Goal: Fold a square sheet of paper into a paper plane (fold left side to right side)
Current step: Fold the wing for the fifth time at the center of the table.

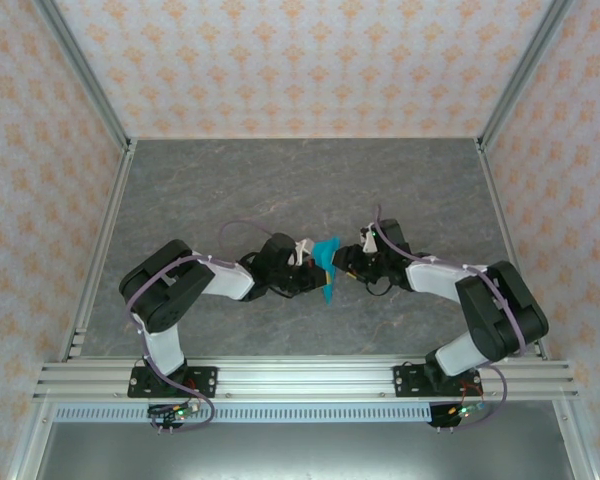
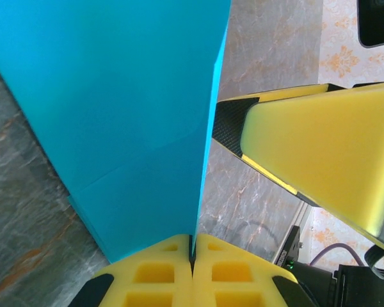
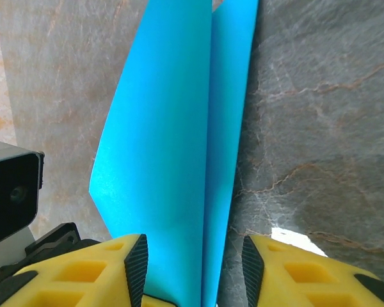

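Along the near edge of the grey marbled table [image 1: 180, 190], the two black-and-white arms are reaching inward and meeting over the middle. Between them, the thin bright cyan-blue square sheet of paper [image 1: 327, 266] is standing up off the surface, folded over on itself. The left gripper [image 2: 192, 244] is pressing its yellow foam fingers [image 2: 153, 275] tightly together and pinching one edge of the sheet, which is rising steeply away from the tips. Opposite it, the right gripper [image 3: 195, 249] is closing its own yellow fingers [image 3: 109, 272], with the doubled paper passing through the gap; whether either pad is touching the paper cannot be told. Beside the sheet, the black wrist camera [image 3: 9, 192] of the left arm is facing across. Farther back, orange-patterned wall panels [image 1: 300, 60] are enclosing the table.
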